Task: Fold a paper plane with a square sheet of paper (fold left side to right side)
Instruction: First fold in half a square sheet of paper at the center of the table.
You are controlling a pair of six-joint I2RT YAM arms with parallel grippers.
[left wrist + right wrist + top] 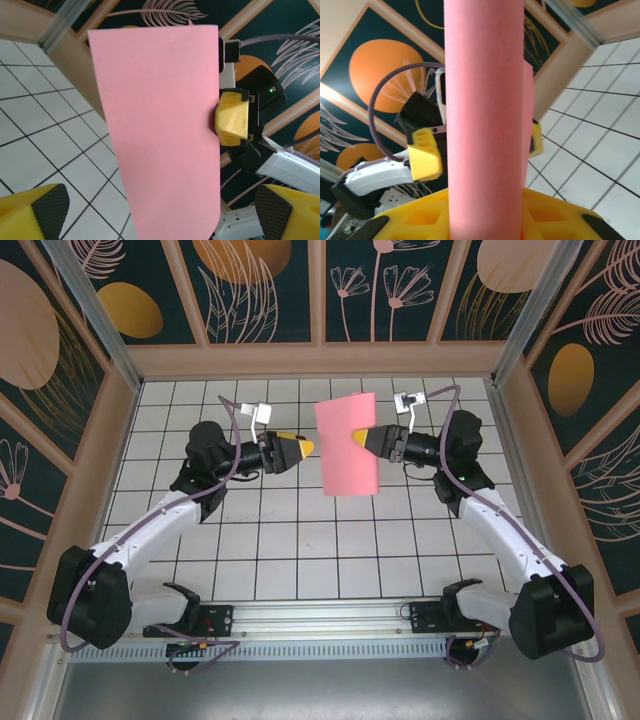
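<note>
The square sheet of paper [348,445] is salmon pink and stands upright in the air above the table's middle, bent over on itself into a soft loop. My right gripper [362,439] is shut on its right edge. In the right wrist view the rounded bend of the paper [485,100] rises from between the yellow fingers [410,220]. My left gripper [306,448] stands open just left of the paper, its tips pointing at it. In the left wrist view the flat pink face [165,130] fills the space ahead of the wide-apart pads [47,207].
White grid tiles [290,540] cover the table beneath both arms. Wooden walls with dark leaf-pattern panels [250,280] close in the back and both sides. The arm bases sit on a rail [320,620] at the near edge.
</note>
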